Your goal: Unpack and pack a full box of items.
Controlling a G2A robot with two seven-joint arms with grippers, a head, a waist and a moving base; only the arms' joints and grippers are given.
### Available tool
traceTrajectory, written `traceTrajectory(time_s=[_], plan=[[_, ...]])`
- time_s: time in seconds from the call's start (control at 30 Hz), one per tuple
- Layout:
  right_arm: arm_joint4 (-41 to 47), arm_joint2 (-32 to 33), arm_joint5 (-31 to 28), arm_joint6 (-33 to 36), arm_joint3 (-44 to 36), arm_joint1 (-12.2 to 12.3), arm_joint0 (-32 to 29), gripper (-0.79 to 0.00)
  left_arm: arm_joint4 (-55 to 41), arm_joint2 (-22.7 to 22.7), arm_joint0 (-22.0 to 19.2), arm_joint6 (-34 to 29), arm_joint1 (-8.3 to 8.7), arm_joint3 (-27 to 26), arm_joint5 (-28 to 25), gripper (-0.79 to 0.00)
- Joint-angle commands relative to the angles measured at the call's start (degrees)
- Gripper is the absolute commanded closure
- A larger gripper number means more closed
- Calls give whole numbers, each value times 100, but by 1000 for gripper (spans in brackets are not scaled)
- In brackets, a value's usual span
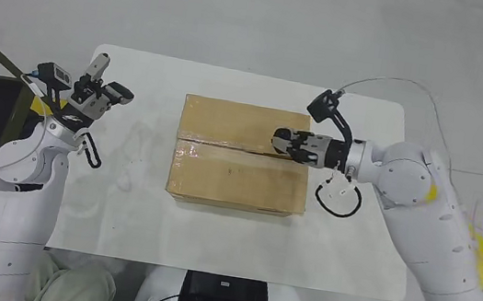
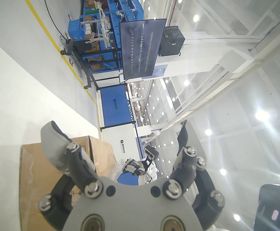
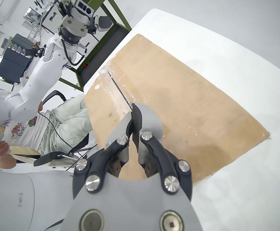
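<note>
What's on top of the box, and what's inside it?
Clear tape runs along the box seam, with the shut right gripper at it. Contents are hidden under closed flaps.

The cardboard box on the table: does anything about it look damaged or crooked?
The box sits straight and closed. Only the clear tape along its middle seam looks odd: it is wrinkled, and a dark slit runs through it up to the shut right hand.
</note>
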Motion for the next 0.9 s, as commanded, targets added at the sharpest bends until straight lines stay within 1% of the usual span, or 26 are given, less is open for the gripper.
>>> traceTrajectory(time_s=[0.0, 0.33, 0.53, 0.63, 0.7, 0.77, 0.87], plan=[[-12, 48, 69, 58, -137, 26, -104, 0, 0, 0, 0, 0, 0, 0, 0, -785], [60, 175, 440, 348, -456, 116, -426, 0, 0, 0, 0, 0, 0, 0, 0, -785], [71, 280, 763, 508, -567, 168, -572, 0, 0, 0, 0, 0, 0, 0, 0, -785], [335, 578, 706, 2, -650, 188, -688, 0, 0, 0, 0, 0, 0, 0, 0, -785], [217, 724, 760, -162, -685, 213, -762, 0, 0, 0, 0, 0, 0, 0, 0, -785], [170, 770, 836, -296, -701, 219, -793, 0, 0, 0, 0, 0, 0, 0, 0, -785], [136, 676, 870, -445, -590, 198, -721, 0, 0, 0, 0, 0, 0, 0, 0, -785]])
